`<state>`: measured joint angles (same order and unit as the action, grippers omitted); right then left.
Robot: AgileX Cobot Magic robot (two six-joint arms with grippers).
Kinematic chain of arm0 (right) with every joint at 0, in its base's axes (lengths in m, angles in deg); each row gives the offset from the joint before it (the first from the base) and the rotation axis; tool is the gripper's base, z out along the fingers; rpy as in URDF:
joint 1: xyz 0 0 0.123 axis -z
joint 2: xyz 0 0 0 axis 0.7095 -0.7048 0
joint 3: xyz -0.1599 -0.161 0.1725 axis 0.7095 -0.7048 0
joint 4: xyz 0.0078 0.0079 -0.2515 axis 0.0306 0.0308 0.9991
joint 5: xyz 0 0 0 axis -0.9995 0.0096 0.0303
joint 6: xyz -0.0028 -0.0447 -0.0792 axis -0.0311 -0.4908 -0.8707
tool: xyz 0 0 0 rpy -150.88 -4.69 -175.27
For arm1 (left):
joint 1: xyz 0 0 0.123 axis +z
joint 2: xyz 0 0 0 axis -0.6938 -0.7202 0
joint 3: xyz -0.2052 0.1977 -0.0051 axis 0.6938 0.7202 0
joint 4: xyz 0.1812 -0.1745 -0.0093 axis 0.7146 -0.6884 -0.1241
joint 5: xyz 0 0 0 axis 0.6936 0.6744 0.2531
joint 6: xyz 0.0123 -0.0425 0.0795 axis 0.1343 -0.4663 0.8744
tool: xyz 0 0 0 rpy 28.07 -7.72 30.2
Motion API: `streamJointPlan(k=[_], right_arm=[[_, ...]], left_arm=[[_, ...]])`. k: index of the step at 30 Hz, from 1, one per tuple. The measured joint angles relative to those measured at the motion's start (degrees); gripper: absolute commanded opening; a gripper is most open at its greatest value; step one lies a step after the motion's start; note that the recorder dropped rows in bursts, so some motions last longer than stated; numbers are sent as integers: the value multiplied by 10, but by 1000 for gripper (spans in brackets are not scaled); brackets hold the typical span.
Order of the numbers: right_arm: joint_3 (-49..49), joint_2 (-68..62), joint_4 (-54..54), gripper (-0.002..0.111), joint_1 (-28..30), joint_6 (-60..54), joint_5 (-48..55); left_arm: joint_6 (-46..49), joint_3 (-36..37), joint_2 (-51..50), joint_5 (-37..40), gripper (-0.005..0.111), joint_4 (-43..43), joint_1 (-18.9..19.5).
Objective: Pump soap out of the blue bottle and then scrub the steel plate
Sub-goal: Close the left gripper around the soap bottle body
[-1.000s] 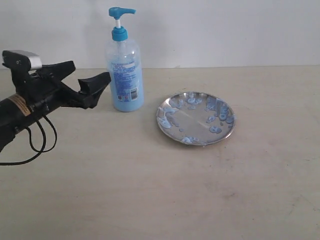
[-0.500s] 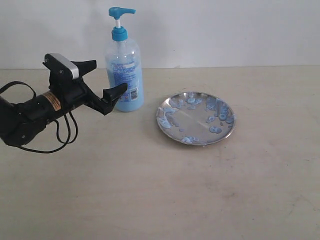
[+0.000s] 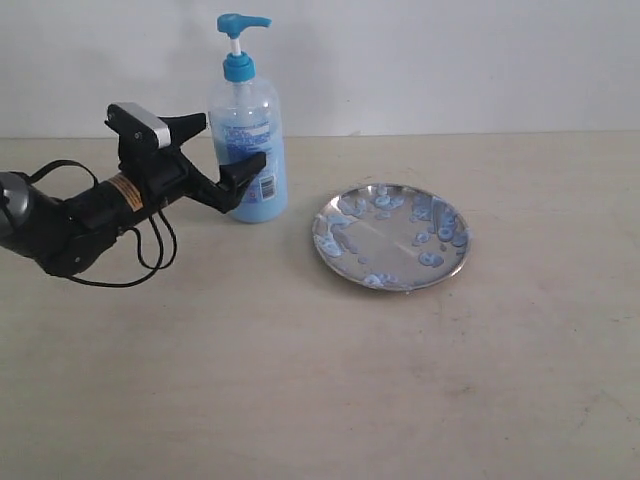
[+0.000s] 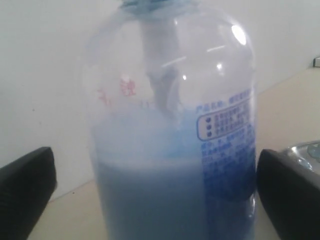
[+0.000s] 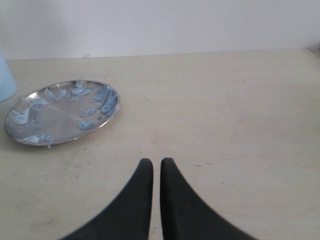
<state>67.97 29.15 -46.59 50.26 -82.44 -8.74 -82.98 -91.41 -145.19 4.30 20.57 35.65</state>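
Observation:
The blue bottle [image 3: 248, 150] stands upright at the back left of the table, its blue pump head [image 3: 243, 22] raised. Light blue soap [image 4: 165, 190] fills its lower half. My left gripper [image 3: 226, 143] is open with the bottle body between its fingers; in the left wrist view one finger [image 4: 27, 187] stands clear of the plastic and the other [image 4: 290, 192] is close beside it. The steel plate [image 3: 392, 236] lies to the bottle's right, dotted with bluish soap blobs [image 3: 432, 258]. My right gripper [image 5: 152, 162] is shut over bare table, near the plate [image 5: 60, 112], and out of the exterior view.
A white wall runs behind the table [image 3: 320, 380]. The left arm's black cable [image 3: 150, 255] loops down onto the tabletop. The plate's rim [image 4: 305, 150] shows beside the bottle in the left wrist view.
My left arm has swung right and forward from the table's left side, bringing its open fingers around the bottle. Bottle and plate have not moved.

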Motion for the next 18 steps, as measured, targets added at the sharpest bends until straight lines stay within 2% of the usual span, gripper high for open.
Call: streamJointPlan(k=[11,16,17,18], right_arm=[[0,0,0,2,0,0,0],[0,0,0,2,0,0,0],[0,0,0,2,0,0,0],[0,0,0,2,0,0,0]], left_arm=[[-34,-80,-50,2,109,39,-7],[-42,-133,-74,10,109,40,-26],[-43,-141,-79,17,108,38,-30],[-44,-146,-81,23,100,38,-33]])
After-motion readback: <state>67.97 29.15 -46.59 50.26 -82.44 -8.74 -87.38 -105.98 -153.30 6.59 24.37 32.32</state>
